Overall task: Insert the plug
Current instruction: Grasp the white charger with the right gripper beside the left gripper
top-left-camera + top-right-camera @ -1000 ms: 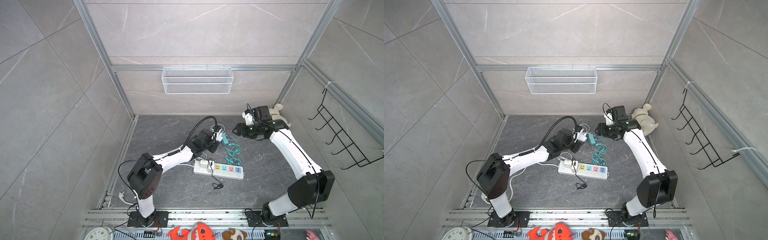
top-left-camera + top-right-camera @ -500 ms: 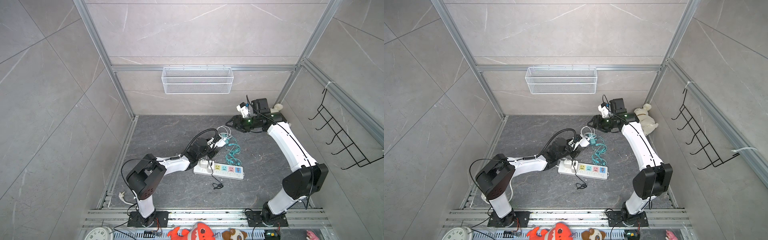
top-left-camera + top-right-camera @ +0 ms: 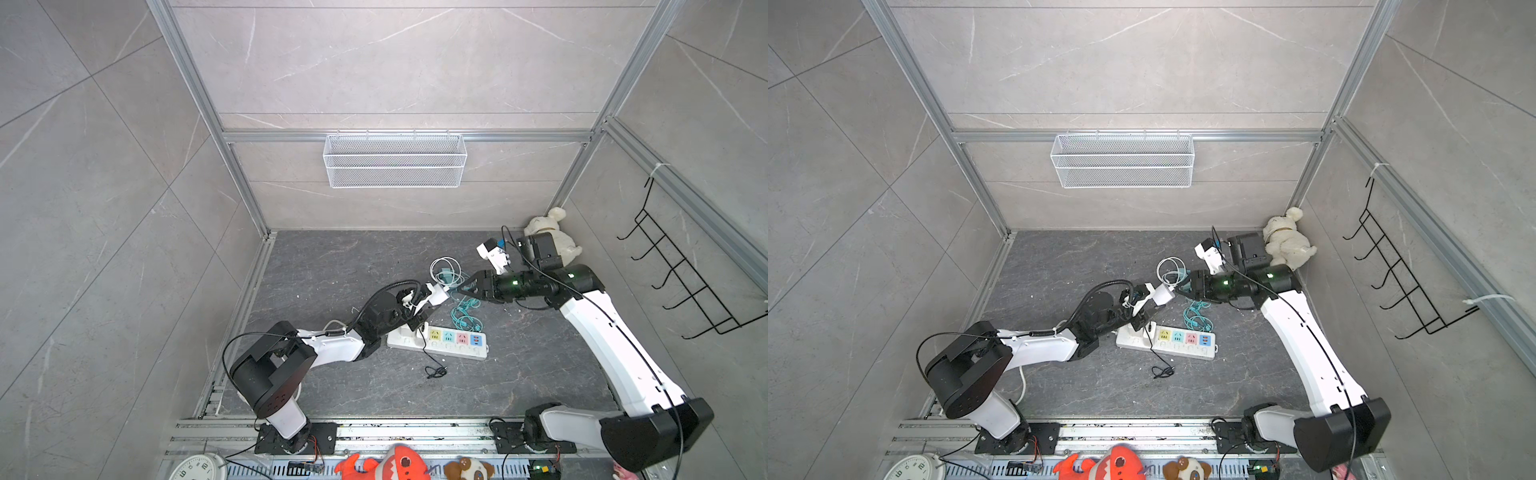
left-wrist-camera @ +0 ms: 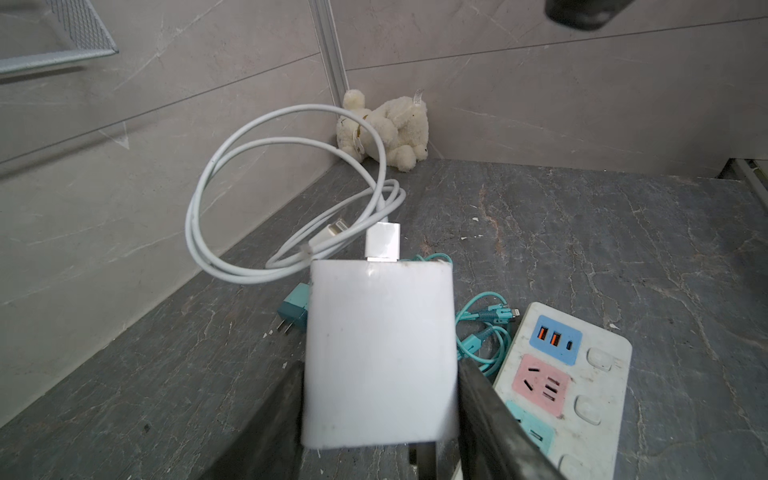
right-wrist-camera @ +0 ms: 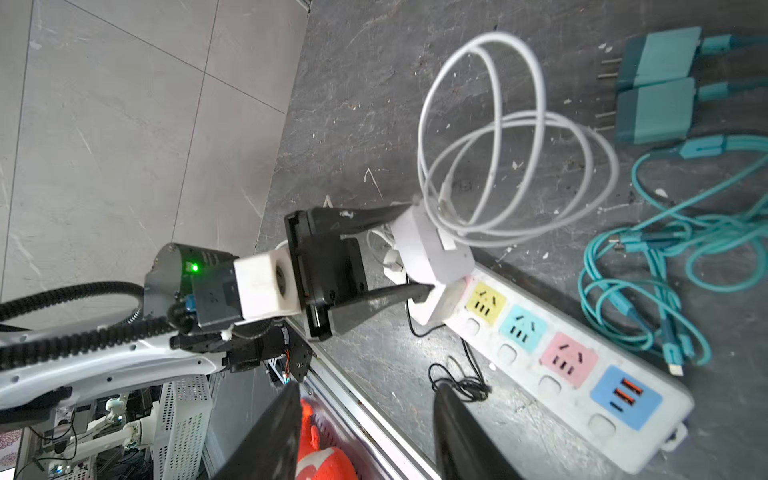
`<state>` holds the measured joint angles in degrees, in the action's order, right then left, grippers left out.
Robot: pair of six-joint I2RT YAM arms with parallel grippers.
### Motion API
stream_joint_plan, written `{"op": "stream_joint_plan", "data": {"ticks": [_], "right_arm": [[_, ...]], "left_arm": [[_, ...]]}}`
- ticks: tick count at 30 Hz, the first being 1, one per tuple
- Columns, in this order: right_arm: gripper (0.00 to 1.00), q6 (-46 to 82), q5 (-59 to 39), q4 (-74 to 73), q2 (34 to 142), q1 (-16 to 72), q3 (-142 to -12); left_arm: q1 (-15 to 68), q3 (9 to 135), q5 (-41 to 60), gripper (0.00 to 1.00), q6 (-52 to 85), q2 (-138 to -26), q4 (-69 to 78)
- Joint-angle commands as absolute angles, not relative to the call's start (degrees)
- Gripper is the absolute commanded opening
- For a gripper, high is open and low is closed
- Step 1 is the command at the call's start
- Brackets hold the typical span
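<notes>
My left tool [image 5: 409, 251] clamped on the white plug [image 4: 380, 353], plug tilted just above the end of the power strip [image 3: 440, 351], my right tool [image 5: 365, 395] parted and empty, near the plug, 2 teal chargers [image 5: 656, 83] nearby

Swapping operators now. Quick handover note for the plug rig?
Left claw: shut on the white charger, held off the floor near the yellow-socket end of the power strip. Its prongs are not visible.
Right claw: open, empty, hovering by the teal cable.
Strip lies flat on the floor. Yellow socket, teal socket and pink socket are free; the end slot holds a white plug with a black lead.
Done: charger is in the grip.
Left: line it up over a free socket and push it in.
</notes>
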<state>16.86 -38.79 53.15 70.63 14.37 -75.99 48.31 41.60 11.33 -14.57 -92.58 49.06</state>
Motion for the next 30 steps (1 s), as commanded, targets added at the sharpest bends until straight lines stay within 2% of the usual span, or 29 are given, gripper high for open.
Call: {"op": "stream_joint_plan", "data": {"ticks": [1, 11, 16, 23, 30], "right_arm": [[0.52, 15.47, -37.53, 54.5, 67.36, 14.78, -71.52], [0.49, 15.16, -38.21, 52.86, 63.35, 15.75, -63.63], [0.49, 15.43, -37.62, 52.05, 63.84, 18.08, -62.95], [0.48, 16.16, -30.71, 52.97, 63.71, 24.17, -62.75], [0.5, 17.25, -24.93, 53.61, 64.29, 25.49, -64.07]], "left_arm": [[50.43, 40.6, 13.25, 0.22, -16.91, -88.93, 55.98], [57.78, 35.29, 8.04, 0.22, -20.04, -87.74, 62.51], [58.64, 33.69, 7.33, 0.21, -20.33, -86.92, 65.2], [58.65, 32.54, 7.71, 0.21, -20.27, -85.81, 65.56], [58.65, 30.85, 7.74, 0.2, -20.23, -82.96, 63.64]]}}
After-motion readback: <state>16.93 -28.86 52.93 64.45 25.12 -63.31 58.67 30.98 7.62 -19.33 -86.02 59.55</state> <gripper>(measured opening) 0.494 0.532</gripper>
